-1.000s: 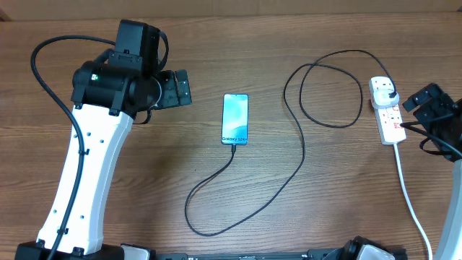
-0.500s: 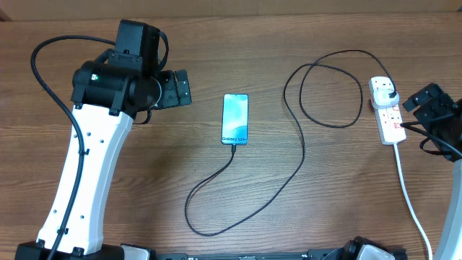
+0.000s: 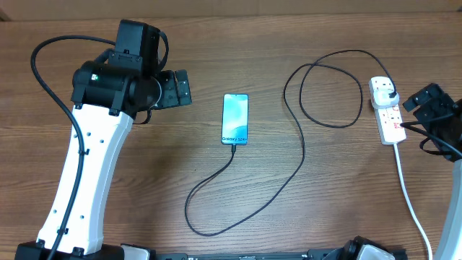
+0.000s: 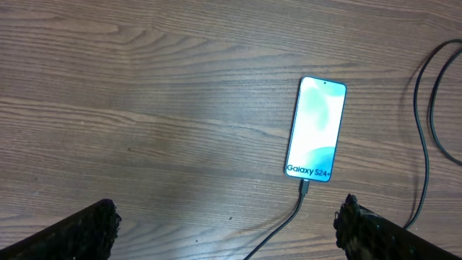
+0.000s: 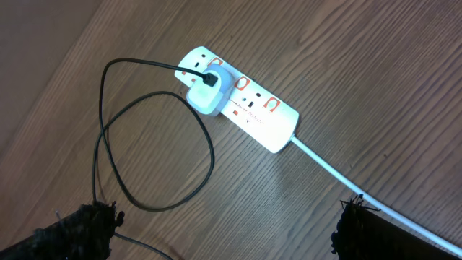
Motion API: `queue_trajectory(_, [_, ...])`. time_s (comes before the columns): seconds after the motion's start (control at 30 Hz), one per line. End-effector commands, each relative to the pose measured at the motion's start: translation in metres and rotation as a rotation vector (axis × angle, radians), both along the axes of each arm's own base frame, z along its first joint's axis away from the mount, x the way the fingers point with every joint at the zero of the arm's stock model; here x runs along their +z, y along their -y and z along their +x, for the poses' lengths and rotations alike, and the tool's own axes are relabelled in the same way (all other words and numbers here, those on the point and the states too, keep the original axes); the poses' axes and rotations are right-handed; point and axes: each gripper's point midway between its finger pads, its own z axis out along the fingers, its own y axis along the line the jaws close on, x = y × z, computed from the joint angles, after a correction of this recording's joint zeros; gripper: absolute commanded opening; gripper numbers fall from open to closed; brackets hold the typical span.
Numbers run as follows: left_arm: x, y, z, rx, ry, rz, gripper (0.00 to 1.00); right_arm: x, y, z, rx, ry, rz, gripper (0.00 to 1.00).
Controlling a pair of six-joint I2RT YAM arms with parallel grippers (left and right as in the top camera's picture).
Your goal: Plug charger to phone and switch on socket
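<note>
Phone (image 3: 235,119): lying face-up, charger (image 3: 303,148) tip seemingly sitting in its near end.
Socket (image 3: 386,112): lying far right of phone, plug sitting in.
Left gripper (image 3: 180,88), right gripper (image 3: 426,97): both hanging agape, empty.
Step pending: right pressing socket switch.

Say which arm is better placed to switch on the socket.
Right. The right gripper, open, hovers beside the socket; the left gripper hangs by the phone, whose charger looks connected.
</note>
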Motion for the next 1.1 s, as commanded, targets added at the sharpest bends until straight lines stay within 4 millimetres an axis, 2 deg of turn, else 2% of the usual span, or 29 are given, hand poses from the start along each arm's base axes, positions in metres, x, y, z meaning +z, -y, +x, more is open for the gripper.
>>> queue_trajectory(0.0, [0.003,-0.002,0.003,-0.009,0.011,0.016,1.00,0.002,0.001,0.001,-0.005,0.006,-0.010,1.00])
queue_trajectory(0.27, [0.003,-0.010,0.002,0.005,0.010,0.055,1.00,0.002,0.001,0.001,-0.005,0.006,-0.010,1.00])
queue_trajectory(0.4, [0.006,-0.013,-0.005,0.006,0.008,0.064,1.00,0.002,0.001,0.001,-0.005,0.006,-0.010,1.00])
queue_trajectory(0.63, [0.018,-0.010,-0.002,0.003,0.160,0.048,1.00,0.002,0.001,0.001,-0.005,0.006,-0.010,1.00])
queue_trajectory(0.73, [0.009,-0.011,-0.005,0.007,0.225,0.033,0.99,0.002,0.001,0.001,-0.005,0.006,-0.010,1.00])
queue_trajectory(0.9, [-0.018,-0.015,-0.022,0.010,0.305,0.013,1.00,0.002,0.001,0.001,-0.005,0.006,-0.010,1.00])
queue_trajectory(1.07, [-0.028,-0.018,-0.034,0.019,0.494,-0.034,0.99,0.002,0.001,0.001,-0.005,0.006,-0.010,1.00])
